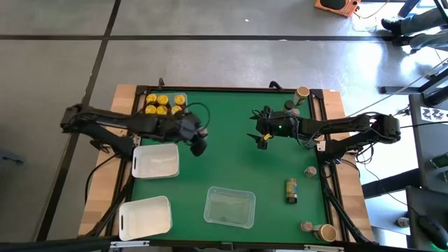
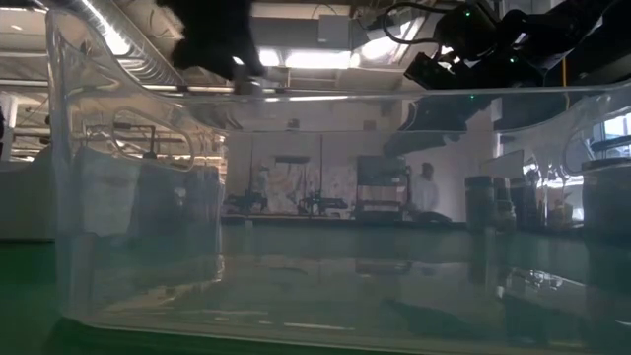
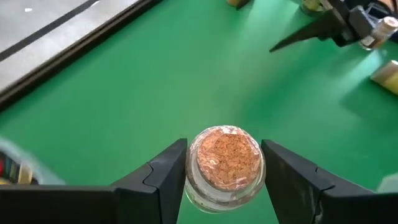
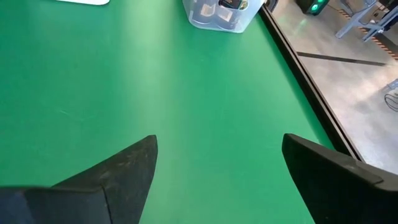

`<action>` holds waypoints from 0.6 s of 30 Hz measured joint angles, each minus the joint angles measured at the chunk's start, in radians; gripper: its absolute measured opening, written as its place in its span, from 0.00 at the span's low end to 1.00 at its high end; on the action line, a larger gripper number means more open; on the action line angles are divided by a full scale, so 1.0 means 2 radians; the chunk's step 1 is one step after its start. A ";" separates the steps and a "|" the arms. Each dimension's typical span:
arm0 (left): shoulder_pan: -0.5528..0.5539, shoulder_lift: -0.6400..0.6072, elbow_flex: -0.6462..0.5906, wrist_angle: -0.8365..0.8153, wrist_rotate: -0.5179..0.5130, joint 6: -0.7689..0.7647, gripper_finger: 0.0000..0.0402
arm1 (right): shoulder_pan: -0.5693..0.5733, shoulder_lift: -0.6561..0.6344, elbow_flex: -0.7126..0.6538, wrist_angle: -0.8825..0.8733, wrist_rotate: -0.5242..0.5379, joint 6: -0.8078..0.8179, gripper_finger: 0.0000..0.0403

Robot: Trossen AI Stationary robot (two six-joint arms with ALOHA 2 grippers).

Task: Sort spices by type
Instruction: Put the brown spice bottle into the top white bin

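My left gripper point(image 3: 225, 186) is clamped on one spice jar point(image 3: 226, 163), orange-tan top toward the wrist camera, carried above the green table point(image 1: 231, 126) beside the white tray point(image 1: 155, 161), with the yellow-lidded jars point(image 1: 162, 105) grouped at the far left corner. My right gripper point(image 1: 262, 142) waits mid-table, fingers spread wide, holding nothing. I judge this the carry step of one sort; next I need a tray chosen for this type, a level descent into it, then release without tipping the jar.
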 joint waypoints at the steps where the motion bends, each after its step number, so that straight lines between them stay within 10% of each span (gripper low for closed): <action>1: -0.010 -0.013 -0.009 -0.005 -0.009 -0.012 0.46 | 0.000 0.000 0.000 0.000 0.000 0.001 0.85; 18: -0.206 -0.154 -0.070 -0.225 -0.047 -0.245 0.46 | 0.000 0.000 0.000 0.021 0.001 0.028 0.85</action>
